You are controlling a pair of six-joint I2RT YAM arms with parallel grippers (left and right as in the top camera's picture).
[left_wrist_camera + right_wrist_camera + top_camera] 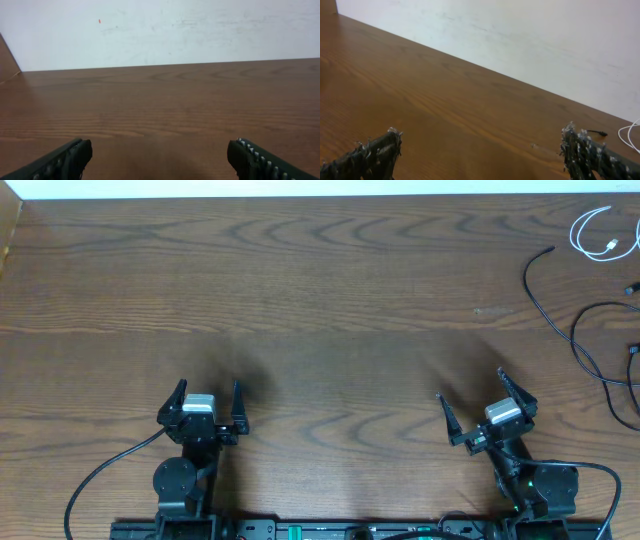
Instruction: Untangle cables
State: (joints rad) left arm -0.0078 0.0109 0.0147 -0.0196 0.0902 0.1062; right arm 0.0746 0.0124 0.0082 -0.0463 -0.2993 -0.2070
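Observation:
The cables lie spread at the table's far right. A short white cable (604,233) is coiled in the far right corner, and its loop (628,136) shows at the right wrist view's edge. A black cable (537,292) runs beside it, with its plug end (598,133) just past my right finger. More black cables (592,350) curve along the right edge. My left gripper (208,392) (160,147) stands open over bare wood near the front left. My right gripper (470,384) (481,131) is open too, well short of the cables, with nothing between its fingers.
The wooden table (320,300) ends at a white wall (160,30) at the back. A raised wooden side panel (10,230) borders the far left. Thick black arm wires (100,475) trail from both arm bases at the front edge.

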